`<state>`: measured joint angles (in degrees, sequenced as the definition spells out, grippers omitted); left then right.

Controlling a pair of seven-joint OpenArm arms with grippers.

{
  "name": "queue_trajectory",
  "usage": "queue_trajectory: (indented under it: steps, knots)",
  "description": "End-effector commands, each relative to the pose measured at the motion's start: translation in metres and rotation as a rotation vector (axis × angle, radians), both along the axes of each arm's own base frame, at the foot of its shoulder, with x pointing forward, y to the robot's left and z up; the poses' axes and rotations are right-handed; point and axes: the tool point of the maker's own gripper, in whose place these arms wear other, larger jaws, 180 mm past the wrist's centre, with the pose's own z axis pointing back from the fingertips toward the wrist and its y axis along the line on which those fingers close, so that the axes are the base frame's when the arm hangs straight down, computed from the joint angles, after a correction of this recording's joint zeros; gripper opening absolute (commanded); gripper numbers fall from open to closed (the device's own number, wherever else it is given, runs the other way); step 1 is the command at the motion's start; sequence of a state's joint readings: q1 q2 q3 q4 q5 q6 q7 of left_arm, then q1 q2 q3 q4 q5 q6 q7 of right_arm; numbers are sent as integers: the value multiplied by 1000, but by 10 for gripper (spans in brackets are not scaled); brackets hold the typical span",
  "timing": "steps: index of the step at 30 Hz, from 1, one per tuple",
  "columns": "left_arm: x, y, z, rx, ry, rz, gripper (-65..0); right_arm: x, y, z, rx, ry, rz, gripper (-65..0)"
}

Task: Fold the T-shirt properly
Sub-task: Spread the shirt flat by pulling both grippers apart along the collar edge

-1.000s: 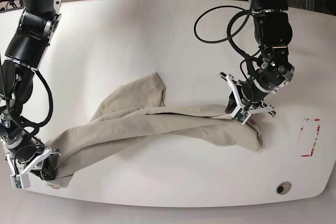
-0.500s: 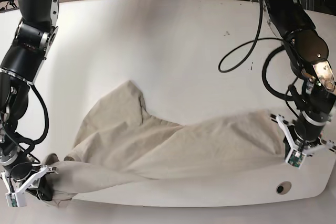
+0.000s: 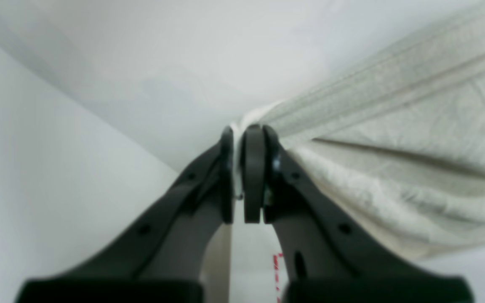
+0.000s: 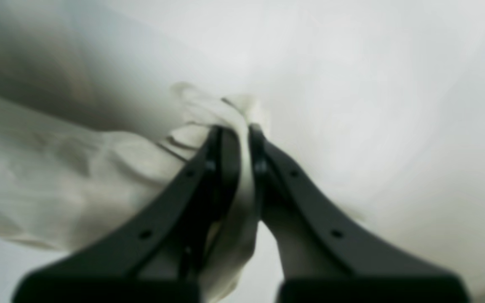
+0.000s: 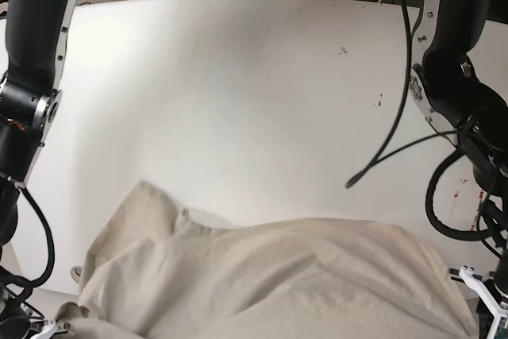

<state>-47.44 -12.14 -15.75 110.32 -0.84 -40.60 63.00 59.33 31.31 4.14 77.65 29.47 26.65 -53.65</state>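
T-shirt (image 5: 262,275): held up in the air above desk (image 5: 238,77); left gripper (image 3: 242,176) and right gripper (image 4: 242,168) each clamped on a hem corner; step: stretching flat; next likely: lay down, smooth, begin fold.

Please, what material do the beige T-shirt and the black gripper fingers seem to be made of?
The beige, wrinkled T-shirt looks like soft woven or knitted cloth, likely cotton: it creases and shows a fine matte texture. The black fingers of the left gripper look like moulded matte plastic, smooth and with small holes; this is uncertain.
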Motion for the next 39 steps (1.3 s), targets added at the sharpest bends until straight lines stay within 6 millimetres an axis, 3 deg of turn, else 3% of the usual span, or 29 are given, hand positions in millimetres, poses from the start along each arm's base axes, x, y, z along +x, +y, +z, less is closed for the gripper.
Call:
queue_trajectory:
  steps: [1, 4, 7, 9, 14, 17, 19, 26, 32, 34, 39]
  knots:
    - [-5, 13, 43, 1, -86, 39, -650, -9, -4, 61, -43, -130, -13, -650]
    - [0, 17, 59, 5, -97, 41, -650, -13, -7, 79, -61, -136, -26, -650]
    - [7, 14, 59, 10, -79, 30, -650, -14, -9, 75, -72, -101, -38, -650]
    - [8, 13, 52, 10, -64, 28, -650, -14, -11, 67, -74, -72, -42, -650]
    - [13, 12, 23, 7, 1, 22, -650, -10, -13, 13, -52, 36, -32, -650]
    - [14, 11, -21, 11, 94, 22, -650, -18, -22, -33, 61, 110, -9, -650]
    - [11, 10, -34, 15, 116, 22, -650, -23, -28, -54, 97, 154, -11, -650]
    - [-6, 6, -123, 29, 303, 16, -650, -55, -46, -144, 262, 318, -25, -650]
    - [-39, -3, -201, 30, 473, 0, -650, -94, -58, -205, 435, 424, -29, -650]
    - [-54, -4, -232, 25, 551, -3, -650, -105, -50, -227, 496, 458, -13, -650]
    - [-86, -7, -275, 13, 633, -28, -650, -140, -48, -271, 605, 544, -26, -650]
